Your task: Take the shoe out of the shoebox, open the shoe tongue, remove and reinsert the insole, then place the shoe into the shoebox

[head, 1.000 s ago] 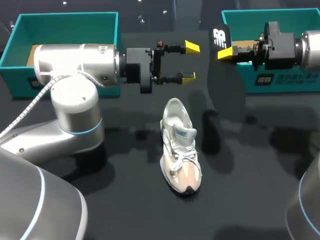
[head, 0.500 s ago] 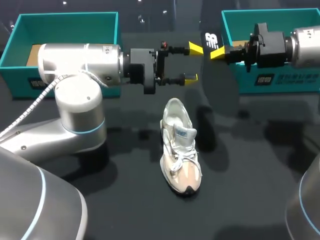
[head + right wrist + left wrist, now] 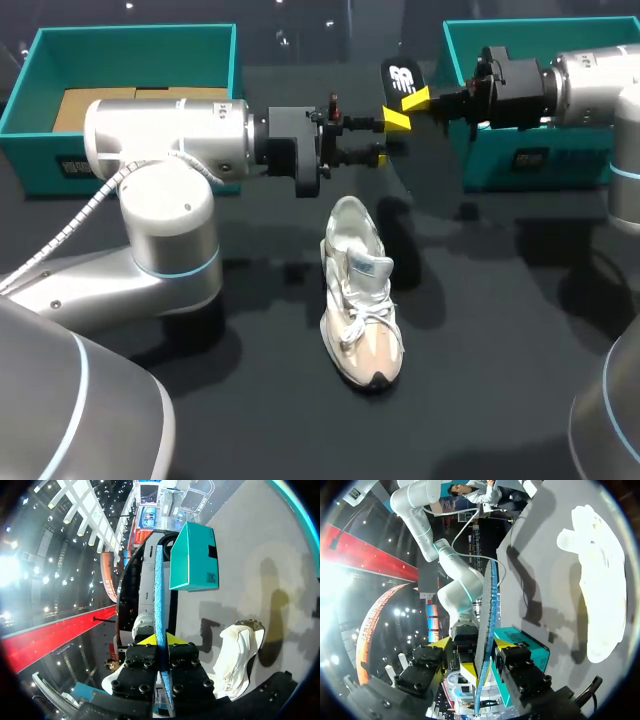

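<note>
Black table [image 3: 500, 400], brown cardboard [image 3: 95, 105] rear-left

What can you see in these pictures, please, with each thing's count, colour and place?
shoe: one, white and beige, on the middle of the table, toe toward the robot.
insole: one, black with a white mark, blue along its edge, held in the air beyond the shoe.
left shoebox: one, teal, open, far left of the table.
right shoebox: one, teal, open, far right of the table.
cardboard: one piece, brown, inside the left shoebox.
table: one, black.
left gripper: one, black with yellow tips, open, with the insole standing between its fingers.
right gripper: one, black with yellow tips, shut on the insole.
</note>
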### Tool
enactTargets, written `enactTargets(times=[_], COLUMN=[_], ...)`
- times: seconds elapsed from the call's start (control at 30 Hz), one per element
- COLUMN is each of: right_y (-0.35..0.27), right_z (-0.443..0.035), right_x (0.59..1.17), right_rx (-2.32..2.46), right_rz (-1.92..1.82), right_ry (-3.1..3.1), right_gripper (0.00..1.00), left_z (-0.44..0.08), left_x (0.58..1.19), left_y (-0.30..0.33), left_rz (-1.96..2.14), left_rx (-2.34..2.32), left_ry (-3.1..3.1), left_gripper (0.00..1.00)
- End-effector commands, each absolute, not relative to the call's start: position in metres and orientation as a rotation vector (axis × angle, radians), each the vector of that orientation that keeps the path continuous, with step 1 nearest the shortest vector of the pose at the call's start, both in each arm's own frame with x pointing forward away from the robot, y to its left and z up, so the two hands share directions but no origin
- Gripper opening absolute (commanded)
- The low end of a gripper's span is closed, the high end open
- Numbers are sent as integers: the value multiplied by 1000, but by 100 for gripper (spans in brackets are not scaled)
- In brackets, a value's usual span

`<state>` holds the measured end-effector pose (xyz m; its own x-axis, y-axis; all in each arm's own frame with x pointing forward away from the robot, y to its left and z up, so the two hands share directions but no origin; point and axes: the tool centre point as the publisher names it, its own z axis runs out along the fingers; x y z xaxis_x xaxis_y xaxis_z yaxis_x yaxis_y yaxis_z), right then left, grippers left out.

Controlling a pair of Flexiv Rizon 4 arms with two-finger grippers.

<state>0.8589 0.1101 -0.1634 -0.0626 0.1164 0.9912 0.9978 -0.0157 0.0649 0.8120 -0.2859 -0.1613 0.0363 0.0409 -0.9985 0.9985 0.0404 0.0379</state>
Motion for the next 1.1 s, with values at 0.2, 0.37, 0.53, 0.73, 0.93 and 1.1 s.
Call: enactTargets(times=[0.2,0.37,0.53,0.73,0.93,1.1], right_y=[112,113,115,116,114,101], right_z=[-166,-166,-167,-169,-171,-169], right_x=[856,855,854,853,851,846], right_rx=[-1280,-1279,-1274,-1272,-1280,-1296], right_rz=[-1196,-1193,-1191,-1190,-1191,-1214], right_ry=[-1323,-1315,-1313,-1306,-1295,-1290], right_gripper=[0,0,0,0,0,100], left_z=[-167,-171,-174,-176,-178,-175], left_x=[817,820,824,827,826,821], left_y=[-292,-296,-299,-302,-303,-289], left_rz=[-1109,-1103,-1094,-1086,-1088,-1081], left_rx=[1205,1198,1189,1185,1192,1200], left_ry=[1246,1258,1269,1278,1282,1301], left_gripper=[44,42,37,0,0,0])
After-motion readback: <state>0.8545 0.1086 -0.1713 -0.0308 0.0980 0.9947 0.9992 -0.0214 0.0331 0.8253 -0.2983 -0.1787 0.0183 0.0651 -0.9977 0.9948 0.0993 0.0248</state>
